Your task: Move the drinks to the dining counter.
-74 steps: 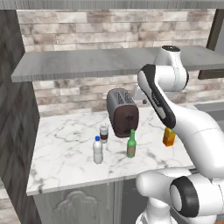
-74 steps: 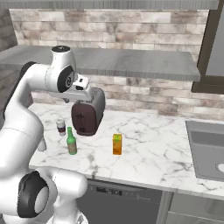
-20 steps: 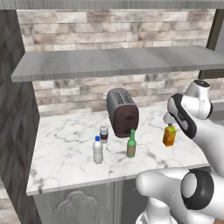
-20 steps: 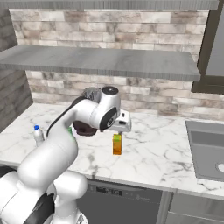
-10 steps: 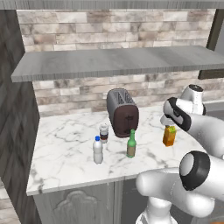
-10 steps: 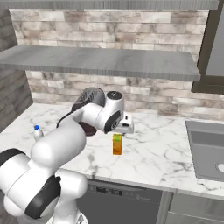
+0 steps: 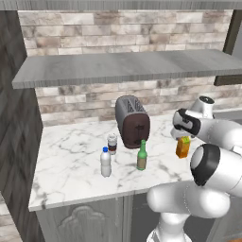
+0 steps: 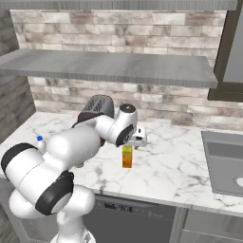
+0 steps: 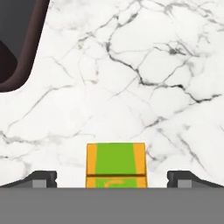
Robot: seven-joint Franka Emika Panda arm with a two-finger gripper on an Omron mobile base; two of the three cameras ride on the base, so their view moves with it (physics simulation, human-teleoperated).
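- The marble worktop (image 7: 71, 165) under the brick wall carries all four drinks; the dining counter they must reach isn't anywhere I can point to from here.
- The toaster (image 7: 133, 121) stands at the back, and its dark rounded corner shows at the upper left of my hand view. I want to stay off it.
- My claw (image 9: 112, 178) hangs right over the orange carton (image 9: 115, 165), fingers spread as wide as they go, one to each side of it and nothing between them yet.
- That carton stands upright and alone, well apart from the other drinks. I judge it light and thin-walled, so it could dent or tip: I'd take it on two flat faces, near the middle, with a modest squeeze.
- The green glass bottle (image 7: 142, 155) looks slick and breakable.
- The clear water bottle (image 7: 106, 162) and dark cup (image 7: 112, 143) sit near each other, left of the green one.
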